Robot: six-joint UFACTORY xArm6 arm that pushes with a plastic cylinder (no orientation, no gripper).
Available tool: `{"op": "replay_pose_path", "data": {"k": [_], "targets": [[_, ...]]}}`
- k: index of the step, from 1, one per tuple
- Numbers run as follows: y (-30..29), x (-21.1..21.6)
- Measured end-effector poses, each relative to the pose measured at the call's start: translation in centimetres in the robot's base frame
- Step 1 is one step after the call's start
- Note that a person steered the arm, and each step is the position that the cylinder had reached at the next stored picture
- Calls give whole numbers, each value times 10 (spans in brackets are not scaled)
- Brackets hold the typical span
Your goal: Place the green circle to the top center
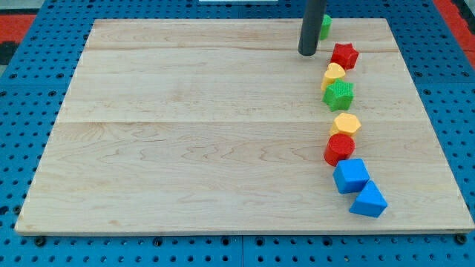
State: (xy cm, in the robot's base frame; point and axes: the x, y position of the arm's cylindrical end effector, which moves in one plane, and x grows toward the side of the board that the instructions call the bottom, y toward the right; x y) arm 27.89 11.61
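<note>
The pale wooden board (185, 133) lies bare to the view's left of my tip (307, 53), which ends a straight dark rod with no claw to open or close. Just to the tip's right and slightly toward the view's top, half hidden behind the rod, sits the green circle block (326, 25), seemingly touching the rod. It is already near the top edge but right of centre, so I judge a short leftward push remains. Right of and below the tip a column runs down: red star block (344, 55), yellow block (334, 74), green star block (340, 95), yellow hexagon block (346, 124), red round block (340, 149), blue cube block (351, 176), blue wedge block (369, 201).
</note>
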Motion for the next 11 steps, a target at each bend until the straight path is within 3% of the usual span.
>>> {"op": "replay_pose_path", "data": {"k": [2,3,4,5,6,7,8,11], "targets": [[21,0],[63,-1],[76,-34],[59,-60],[-47,-60],[-65,-59],[23,-73],[-9,-86]]}}
